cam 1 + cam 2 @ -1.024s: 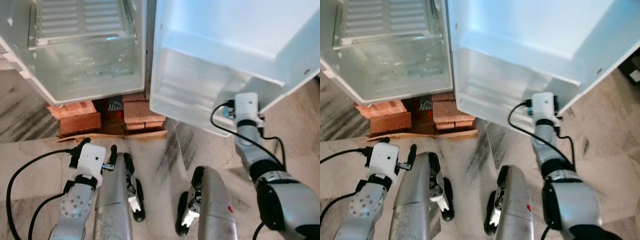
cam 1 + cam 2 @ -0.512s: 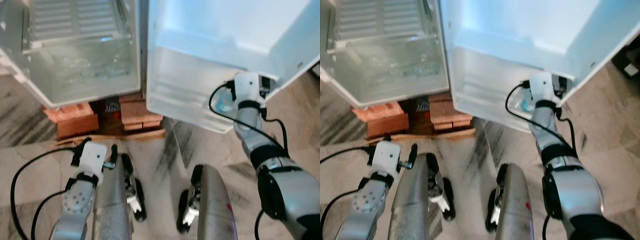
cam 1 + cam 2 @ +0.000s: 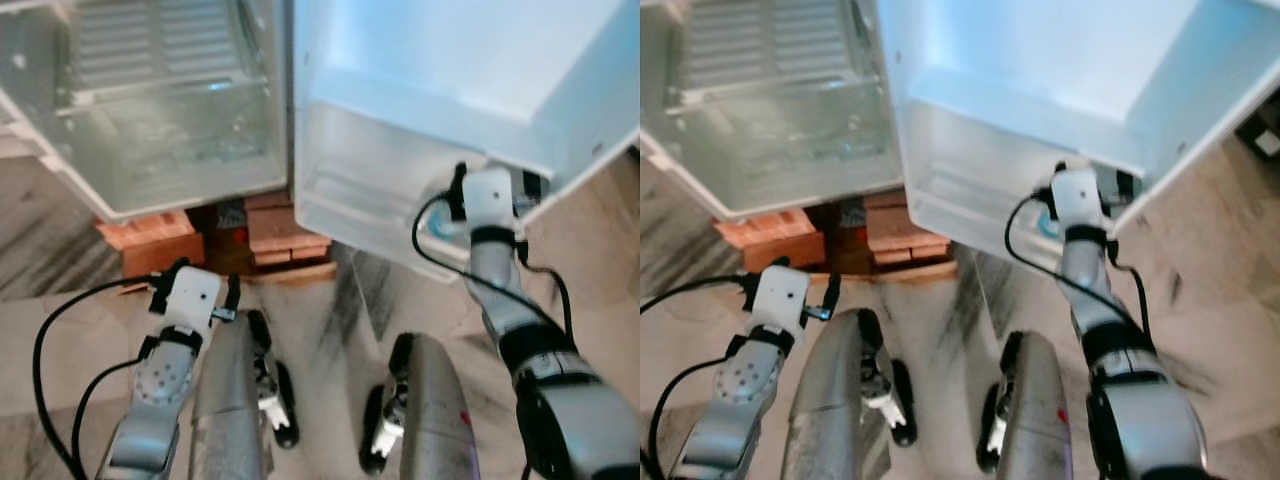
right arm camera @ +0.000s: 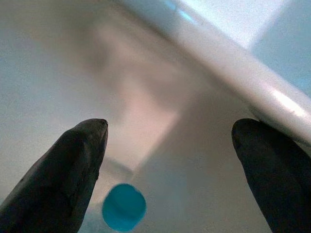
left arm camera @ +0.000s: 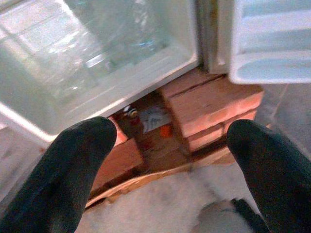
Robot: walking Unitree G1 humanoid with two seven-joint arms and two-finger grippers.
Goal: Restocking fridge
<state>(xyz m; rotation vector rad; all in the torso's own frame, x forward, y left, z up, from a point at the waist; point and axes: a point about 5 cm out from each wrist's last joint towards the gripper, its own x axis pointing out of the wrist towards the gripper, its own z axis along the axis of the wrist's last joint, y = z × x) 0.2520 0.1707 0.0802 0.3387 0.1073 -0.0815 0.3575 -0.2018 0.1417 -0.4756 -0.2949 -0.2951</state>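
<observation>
White fridge door (image 3: 460,70); blue cap (image 4: 124,213); red-orange bricks (image 3: 285,230).

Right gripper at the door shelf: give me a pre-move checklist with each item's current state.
1. Fridge door open: ok, it stands swung out beside the open compartment.
2. Right gripper open: ok, its two fingers are spread wide with nothing between them.
3. Right gripper at the door shelf: ok, the wrist is up against the shelf's front wall.
4. Blue cap in the shelf: ok, it shows below and between the fingers; whether the bottle stands upright, cannot tell.
5. Left gripper out of the way: ok, open and low, pointing at the bricks under the fridge.
</observation>
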